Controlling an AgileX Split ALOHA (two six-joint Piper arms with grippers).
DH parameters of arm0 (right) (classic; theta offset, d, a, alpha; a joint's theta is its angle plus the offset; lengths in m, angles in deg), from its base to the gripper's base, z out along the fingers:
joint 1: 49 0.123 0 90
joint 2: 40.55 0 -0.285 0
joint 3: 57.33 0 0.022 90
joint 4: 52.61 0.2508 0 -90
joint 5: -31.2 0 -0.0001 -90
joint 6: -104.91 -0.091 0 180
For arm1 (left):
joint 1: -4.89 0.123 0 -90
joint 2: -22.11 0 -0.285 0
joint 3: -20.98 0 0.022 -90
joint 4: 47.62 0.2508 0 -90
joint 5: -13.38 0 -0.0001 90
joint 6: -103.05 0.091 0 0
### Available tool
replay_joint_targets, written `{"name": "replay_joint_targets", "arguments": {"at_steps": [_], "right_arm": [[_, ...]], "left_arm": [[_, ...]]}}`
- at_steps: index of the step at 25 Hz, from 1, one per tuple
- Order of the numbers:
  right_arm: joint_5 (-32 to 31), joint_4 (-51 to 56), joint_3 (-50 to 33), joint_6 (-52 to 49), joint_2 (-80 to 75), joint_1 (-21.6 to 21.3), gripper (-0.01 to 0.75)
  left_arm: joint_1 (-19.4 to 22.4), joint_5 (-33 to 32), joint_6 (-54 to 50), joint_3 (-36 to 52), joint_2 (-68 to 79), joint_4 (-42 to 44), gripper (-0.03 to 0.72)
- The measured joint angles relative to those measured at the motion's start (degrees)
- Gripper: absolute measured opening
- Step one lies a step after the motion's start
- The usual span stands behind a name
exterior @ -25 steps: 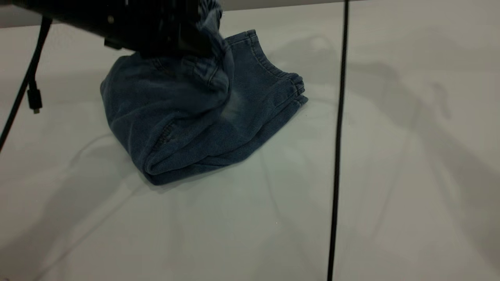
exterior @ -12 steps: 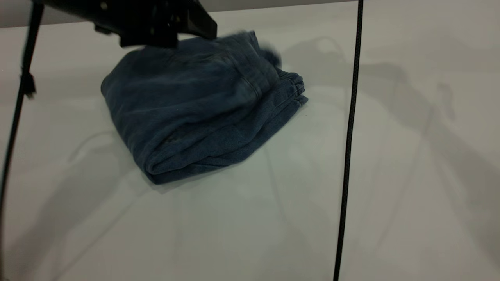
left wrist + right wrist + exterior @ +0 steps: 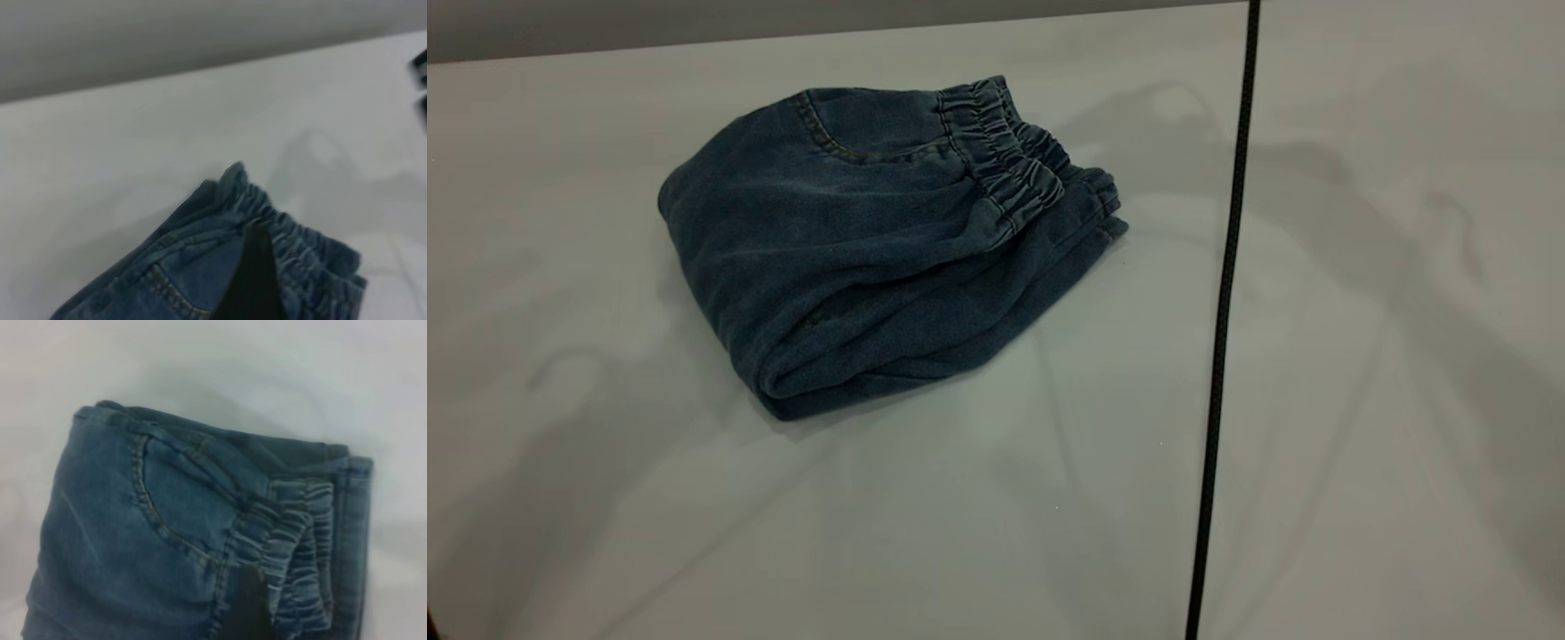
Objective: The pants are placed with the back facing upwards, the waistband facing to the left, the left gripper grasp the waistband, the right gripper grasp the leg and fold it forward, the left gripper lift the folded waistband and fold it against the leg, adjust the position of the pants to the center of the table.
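Note:
The blue denim pants (image 3: 845, 258) lie folded in a compact bundle on the white table (image 3: 960, 516), left of the middle. The gathered waistband (image 3: 1005, 169) rests on top at the bundle's right end, over the folded leg (image 3: 1049, 253) layers. Neither gripper shows in the exterior view. In the left wrist view my left gripper (image 3: 330, 303) hangs open above the waistband (image 3: 293, 240), only one black finger (image 3: 252, 280) showing. In the right wrist view my right gripper (image 3: 300, 628) hovers open over the waistband (image 3: 293, 547) and a front pocket (image 3: 180, 500), holding nothing.
A thin black cable (image 3: 1221, 311) hangs down just right of the pants, crossing the whole exterior view. The table's far edge (image 3: 694, 40) runs close behind the bundle. Bare tabletop lies in front and to the right.
The left gripper, which held the waistband raised over the pants, has let it go and left the exterior view. The waistband now lies flat on the folded leg.

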Motion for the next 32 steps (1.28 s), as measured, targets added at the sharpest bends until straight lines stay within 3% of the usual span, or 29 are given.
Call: {"name": "replay_joint_targets", "arguments": {"at_steps": [6, 12, 17, 22, 28, 32], "right_arm": [[-0.2, 2.6, 0.0, -0.1, -2.9, 2.0, 0.54], [2.2, -0.5, -0.1, -0.6, -7.4, 10.6, 0.54], [9.0, -11.8, -0.1, -9.1, -10.2, 18.2, 0.54], [10.2, -25.0, -0.1, -20.4, -12.2, 24.6, 0.54], [11.7, -36.6, 0.0, -29.1, -16.3, 25.7, 0.54], [10.2, -37.0, 0.1, -30.9, -17.1, 25.7, 0.54]], "left_arm": [[0.0, 0.6, 0.0, 2.2, -11.5, -0.3, 0.563], [0.0, 0.7, 0.0, 1.7, -18.2, -0.4, 0.563], [0.0, -1.7, -0.9, 1.7, -18.0, -0.9, 0.563], [-0.1, -2.3, -1.0, 1.7, -18.0, -0.9, 0.563], [-0.1, -5.8, -1.0, 1.7, -18.0, -0.8, 0.563], [-0.1, -6.6, -1.0, 1.6, -17.9, -0.7, 0.561]]}}
